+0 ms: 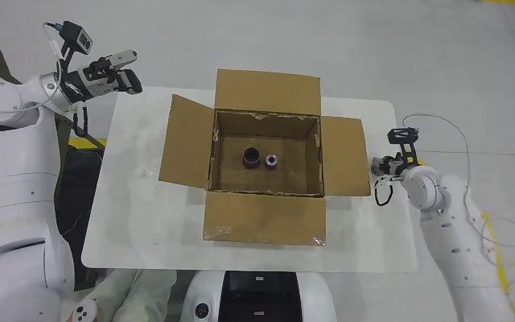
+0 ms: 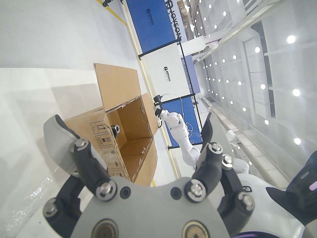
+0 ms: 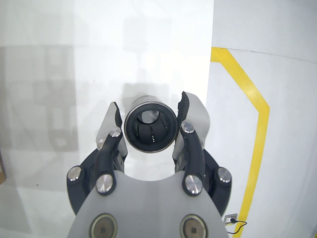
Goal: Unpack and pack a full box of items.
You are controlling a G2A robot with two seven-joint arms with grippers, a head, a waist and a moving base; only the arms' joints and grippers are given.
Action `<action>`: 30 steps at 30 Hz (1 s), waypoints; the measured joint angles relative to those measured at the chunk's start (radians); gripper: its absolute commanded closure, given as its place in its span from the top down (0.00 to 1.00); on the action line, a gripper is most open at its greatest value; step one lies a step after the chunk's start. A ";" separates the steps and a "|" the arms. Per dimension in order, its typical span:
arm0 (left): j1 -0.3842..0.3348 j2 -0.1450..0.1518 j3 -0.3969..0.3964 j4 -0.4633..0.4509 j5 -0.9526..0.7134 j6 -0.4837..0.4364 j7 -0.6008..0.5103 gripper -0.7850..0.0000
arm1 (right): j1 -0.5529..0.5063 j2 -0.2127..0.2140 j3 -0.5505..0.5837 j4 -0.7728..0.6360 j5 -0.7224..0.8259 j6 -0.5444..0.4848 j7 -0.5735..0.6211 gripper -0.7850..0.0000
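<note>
1. The brown cardboard box (image 1: 265,219) sits mid-way on the white table (image 1: 129,209), with all four flaps folded outward.
2. On its floor lie a short dark cylinder (image 1: 251,158) and, just beside it, a small silvery ring (image 1: 270,161) with a purplish centre. Both are too small to tell more.
3. In the left wrist view the box wall hides part of the inside. One dark rounded piece (image 2: 115,130) peeps over the edge, and which of the two items it is cannot be told.
4. The left gripper (image 1: 122,72) hangs at the table's far left corner, well apart from the box. Its fingers (image 2: 59,134) are spread wide with nothing between them.
5. The right gripper (image 1: 384,169) is over the table's right edge, just beside the box's right flap. Its pads (image 3: 118,117) stand around a silver metal sleeve (image 3: 151,130) with a black bore, open end toward the wrist camera. The sleeve's far end is hidden, so whether it touches the table cannot be told.
</note>
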 measured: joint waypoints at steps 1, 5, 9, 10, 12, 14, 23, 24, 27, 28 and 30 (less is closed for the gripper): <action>0.000 0.000 0.000 0.000 0.000 0.000 0.000 1.00 | -0.006 0.001 0.006 -0.012 -0.001 0.003 -0.007 0.71; 0.000 0.000 0.000 0.000 0.000 0.000 0.000 1.00 | -0.032 0.004 0.034 -0.075 -0.009 0.015 -0.021 0.79; 0.000 0.000 0.000 0.000 0.000 0.000 0.000 1.00 | -0.067 0.007 0.065 -0.154 -0.013 0.031 -0.035 0.83; 0.000 0.000 0.000 0.000 0.000 0.000 0.000 1.00 | -0.080 0.008 0.074 -0.180 -0.015 0.037 -0.041 0.84; 0.000 0.000 0.000 0.000 0.000 0.000 0.000 1.00 | -0.098 0.009 0.087 -0.219 -0.017 0.046 -0.053 0.87; 0.000 0.000 0.000 0.000 0.000 0.000 0.000 1.00 | -0.120 0.010 0.103 -0.262 -0.019 0.051 -0.069 0.89; 0.000 0.000 0.000 0.000 0.000 0.000 0.000 1.00 | -0.181 0.009 0.109 -0.427 -0.052 0.041 -0.094 0.93; 0.000 0.000 0.000 0.000 0.000 0.000 0.000 1.00 | -0.183 0.008 0.105 -0.439 -0.053 0.038 -0.095 0.94; 0.000 0.000 0.000 0.000 0.000 0.000 0.000 1.00 | -0.189 0.006 0.092 -0.479 -0.056 0.025 -0.107 0.94; 0.000 0.000 0.000 0.000 0.000 0.000 0.000 1.00 | -0.190 0.005 0.086 -0.494 -0.060 0.019 -0.111 0.93; 0.000 0.000 0.000 0.000 0.000 0.000 0.000 1.00 | -0.191 0.004 0.076 -0.517 -0.064 0.008 -0.118 0.94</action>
